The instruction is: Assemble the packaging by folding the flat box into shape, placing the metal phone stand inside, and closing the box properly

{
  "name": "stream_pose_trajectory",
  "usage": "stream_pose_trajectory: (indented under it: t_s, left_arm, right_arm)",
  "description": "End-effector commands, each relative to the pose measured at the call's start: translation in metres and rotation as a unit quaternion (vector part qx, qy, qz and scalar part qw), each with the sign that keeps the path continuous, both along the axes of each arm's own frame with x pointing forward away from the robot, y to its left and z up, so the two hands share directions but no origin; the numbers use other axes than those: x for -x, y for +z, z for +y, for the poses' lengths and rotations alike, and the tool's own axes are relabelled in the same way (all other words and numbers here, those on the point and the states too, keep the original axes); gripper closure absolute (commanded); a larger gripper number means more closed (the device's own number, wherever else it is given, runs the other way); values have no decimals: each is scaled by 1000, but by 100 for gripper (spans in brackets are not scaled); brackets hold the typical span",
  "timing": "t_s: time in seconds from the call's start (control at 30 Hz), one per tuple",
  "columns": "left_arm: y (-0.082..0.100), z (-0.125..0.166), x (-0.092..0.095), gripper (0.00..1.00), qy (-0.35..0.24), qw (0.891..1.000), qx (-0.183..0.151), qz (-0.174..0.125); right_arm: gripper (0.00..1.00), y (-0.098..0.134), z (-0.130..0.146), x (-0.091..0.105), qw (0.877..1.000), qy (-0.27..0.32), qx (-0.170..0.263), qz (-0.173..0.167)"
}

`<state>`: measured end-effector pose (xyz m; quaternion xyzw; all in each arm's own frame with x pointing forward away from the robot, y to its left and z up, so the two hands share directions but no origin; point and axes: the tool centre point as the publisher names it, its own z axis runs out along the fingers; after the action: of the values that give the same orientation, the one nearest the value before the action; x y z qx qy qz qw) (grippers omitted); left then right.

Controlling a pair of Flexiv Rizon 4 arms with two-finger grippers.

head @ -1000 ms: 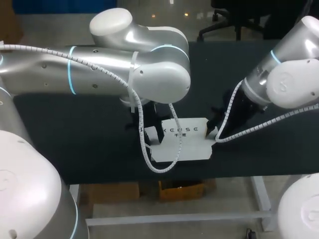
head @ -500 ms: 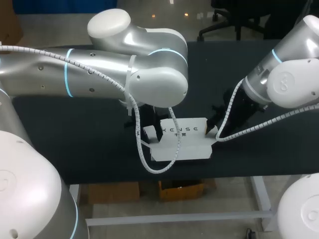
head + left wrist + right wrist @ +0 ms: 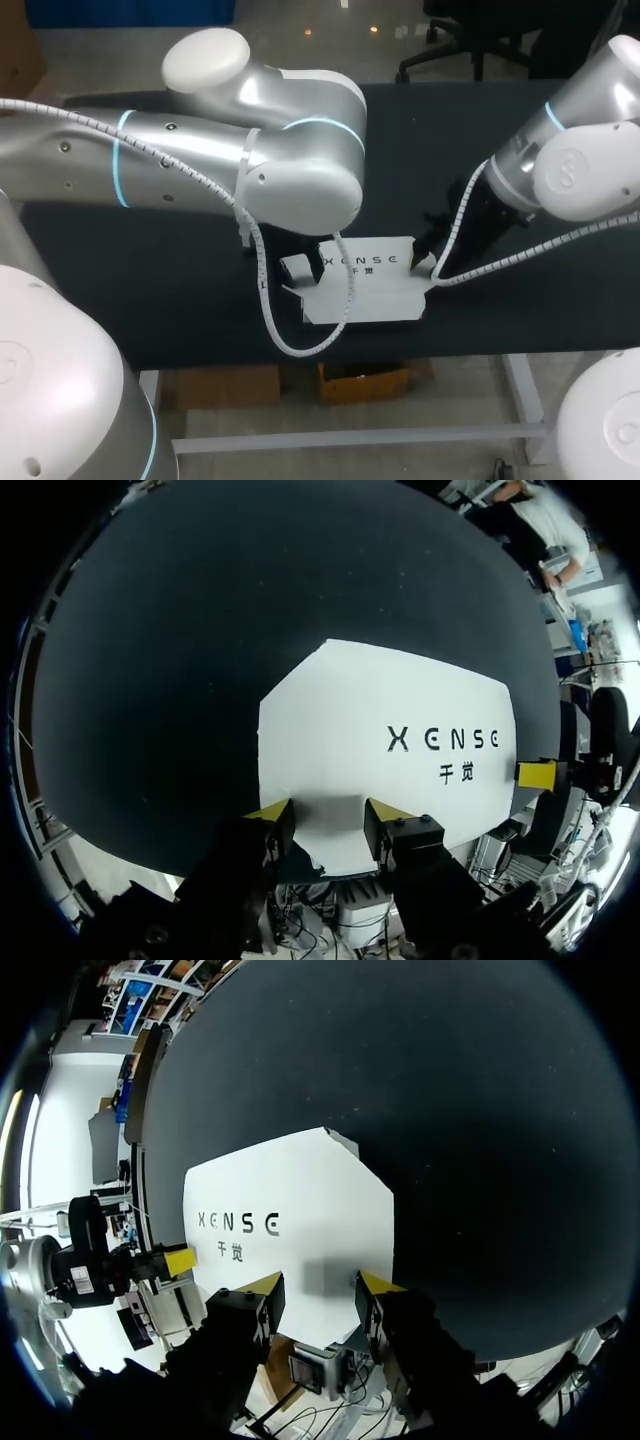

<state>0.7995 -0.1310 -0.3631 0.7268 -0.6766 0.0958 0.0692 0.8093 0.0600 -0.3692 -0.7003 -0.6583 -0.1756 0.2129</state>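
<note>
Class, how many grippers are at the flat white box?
2. The left gripper is at one end of the box, and the right gripper is at the opposite end.

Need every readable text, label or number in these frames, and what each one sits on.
"XENSE": large dark capitals on the white top panel of the flat box, clear in both wrist views and fainter in the head view.
"千觉": two smaller dark characters printed just below that word, on the same panel.
No other word, number or sign can be read in any view.
</note>
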Motion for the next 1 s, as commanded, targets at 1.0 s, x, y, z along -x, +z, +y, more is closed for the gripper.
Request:
stream_pose_trajectory:
  t_s: [1.0]
  left_arm:
    - [-8, -1, 0, 55, -18, 999, 26, -31]
  right_arm:
    - [58, -13, -5, 8, 1000, 0, -14, -23]
